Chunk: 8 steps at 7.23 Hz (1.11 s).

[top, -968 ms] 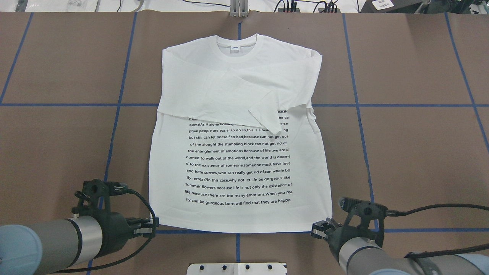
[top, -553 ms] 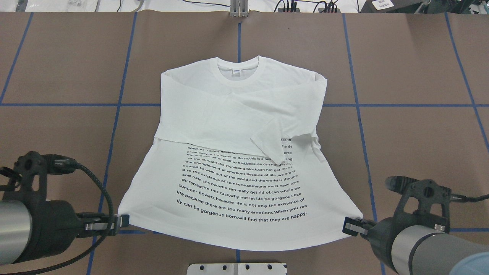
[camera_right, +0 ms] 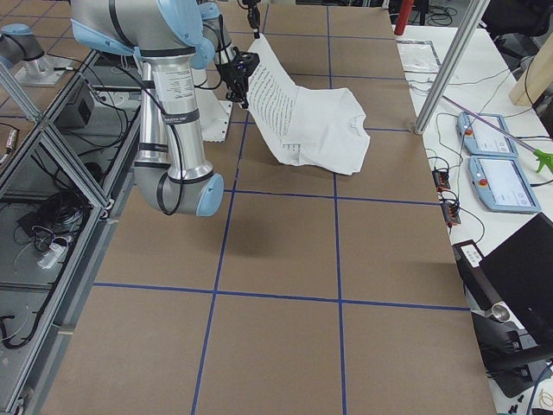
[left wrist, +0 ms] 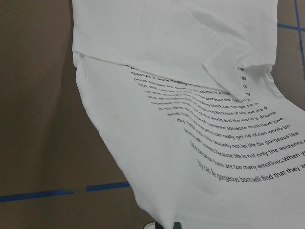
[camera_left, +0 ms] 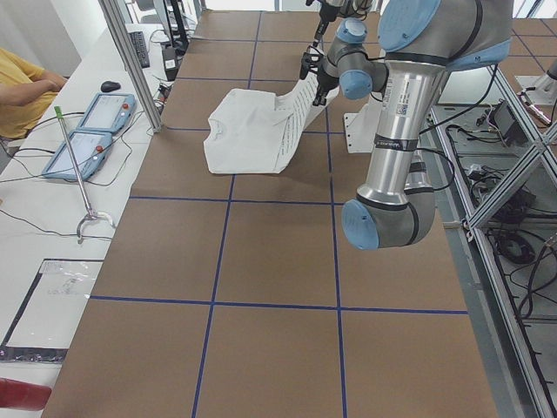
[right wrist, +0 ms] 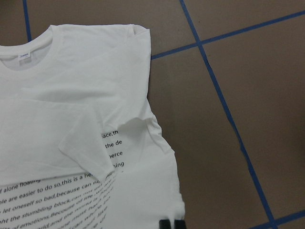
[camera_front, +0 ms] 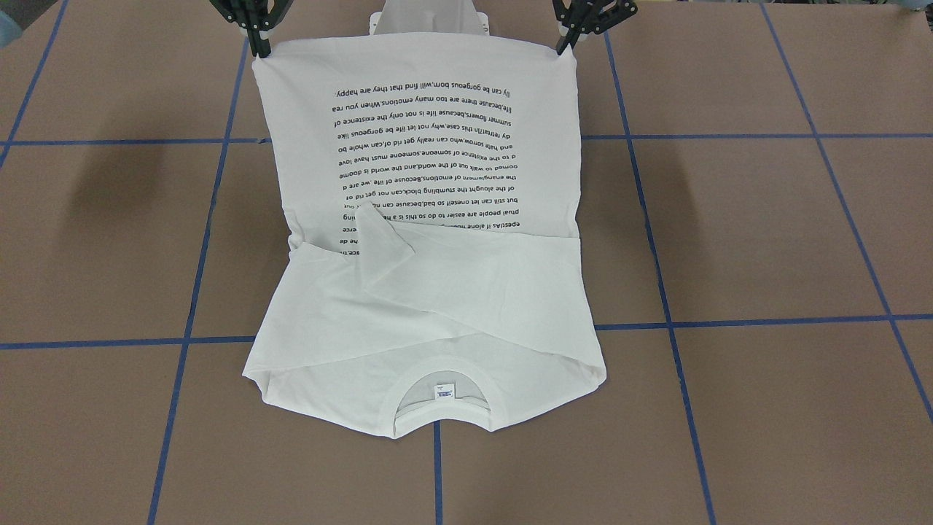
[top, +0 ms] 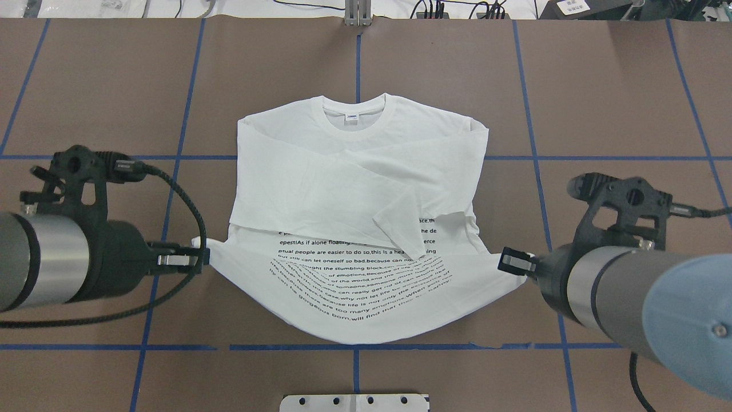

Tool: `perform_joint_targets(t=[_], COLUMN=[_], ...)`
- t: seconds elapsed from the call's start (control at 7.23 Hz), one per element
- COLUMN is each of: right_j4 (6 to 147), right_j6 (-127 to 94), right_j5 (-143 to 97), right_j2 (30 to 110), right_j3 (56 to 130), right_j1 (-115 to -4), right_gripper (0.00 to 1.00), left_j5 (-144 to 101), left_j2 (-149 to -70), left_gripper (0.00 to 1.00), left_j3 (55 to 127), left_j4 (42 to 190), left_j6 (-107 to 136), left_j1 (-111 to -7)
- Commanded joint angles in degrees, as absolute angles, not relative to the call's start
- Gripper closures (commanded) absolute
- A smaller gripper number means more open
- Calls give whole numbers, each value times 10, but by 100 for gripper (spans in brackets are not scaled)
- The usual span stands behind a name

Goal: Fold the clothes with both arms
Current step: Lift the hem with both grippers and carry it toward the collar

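The white long-sleeved T-shirt (top: pixel 354 189) lies text side up on the table, collar (top: pixel 351 111) at the far end, both sleeves folded across the chest. My left gripper (top: pixel 197 260) is shut on the shirt's left hem corner. My right gripper (top: pixel 512 262) is shut on the right hem corner. Both hold the hem lifted above the table, so the printed lower half hangs in a curve between them. In the front-facing view the raised hem (camera_front: pixel 415 44) spans between the left gripper (camera_front: pixel 561 45) and the right gripper (camera_front: pixel 260 47). The wrist views show the shirt (left wrist: pixel 190 119) (right wrist: pixel 71 119) from above.
The brown table (top: pixel 617 103) carries blue tape grid lines. The white pedestal base (top: pixel 354 402) sits at the near edge. Cables and a post (top: pixel 357 11) line the far edge. An operator (camera_left: pixel 22 91) and tablets (camera_left: pixel 87 131) are beside the table's far side.
Both grippers have risen and moved forward with the hem corners. The shirt's lower half has lifted off the table and the whole shirt has slid toward the robot.
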<state>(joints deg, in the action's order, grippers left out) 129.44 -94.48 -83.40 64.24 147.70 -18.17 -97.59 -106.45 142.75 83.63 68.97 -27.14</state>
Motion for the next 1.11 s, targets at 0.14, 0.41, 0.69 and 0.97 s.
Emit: perform_joint_targets(t=[0.14, 0.41, 0.69, 0.97], right_j4=[1231, 1148, 1079, 1019], right_j6=[-828, -782, -781, -761], right_j5=[-894, -929, -928, -924], right_j2=[592, 569, 516, 497], right_j3=[1343, 1235, 1112, 1030], right_j1=[-339, -410, -430, -441], right_gripper=[100, 100, 100, 100], left_j5=[-976, -974, -962, -942], left_j2=[-1123, -1170, -1205, -1210], left_gripper=[100, 100, 100, 100], left_j3=[1324, 1237, 1121, 1007], left_j4=[836, 840, 913, 1039], left_j6=[616, 569, 570, 570], left_j1=[-388, -446, -449, -449])
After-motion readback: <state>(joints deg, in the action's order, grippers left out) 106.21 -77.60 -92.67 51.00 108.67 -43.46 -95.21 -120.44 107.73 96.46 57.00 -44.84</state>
